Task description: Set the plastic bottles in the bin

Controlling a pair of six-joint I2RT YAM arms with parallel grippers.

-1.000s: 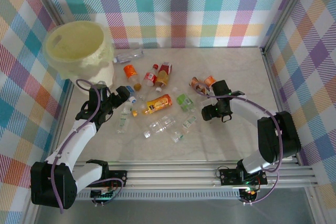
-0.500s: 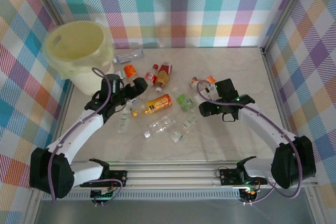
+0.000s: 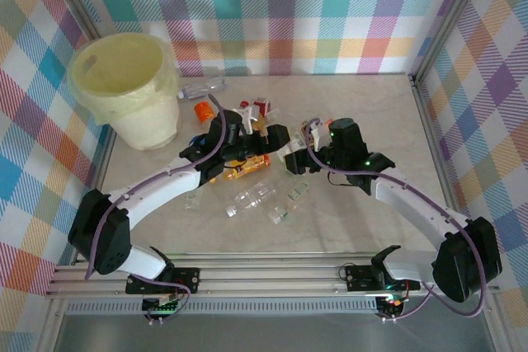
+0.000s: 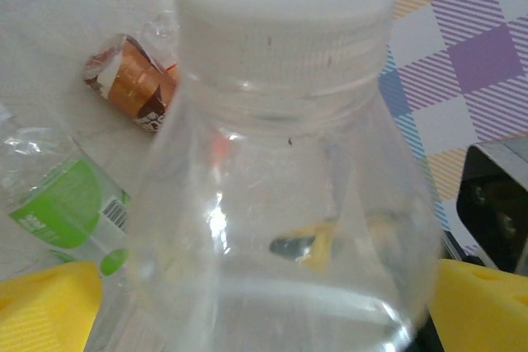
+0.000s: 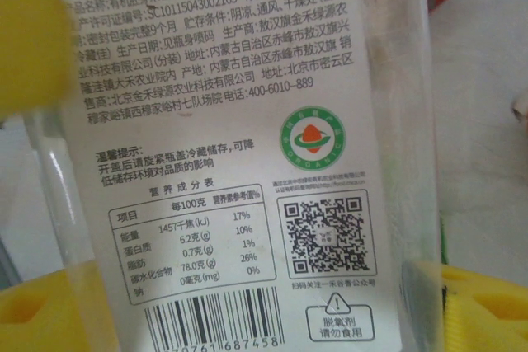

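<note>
Right wrist view: a clear labelled bottle (image 5: 239, 162) stands between the yellow fingers (image 5: 487, 302) of the right gripper (image 5: 268, 307). Both pads lie close against its sides, but I cannot tell whether they press it. Its white label carries Chinese print, with "500克", "400-6010-889", "营养成分表", a green round mark, a QR code, a barcode and "脱氧剂 请勿食用".

In the left wrist view the left gripper (image 4: 264, 302) stands spread wide, with a clear bottle (image 4: 280, 204) topped by a white cap (image 4: 285, 6) between its pads. Beyond it lie a green-labelled bottle (image 4: 66, 204) and a crushed brown-orange one (image 4: 136, 80); their writing is too small to read.

From above, the plastic bottles (image 3: 252, 195) lie clustered mid-table, both grippers among them. The bin (image 3: 147, 117) sits close to the bottles in the back left corner, near the checked wall (image 3: 33, 121). The table (image 3: 371, 228) lies bare along its right side and near edge.
</note>
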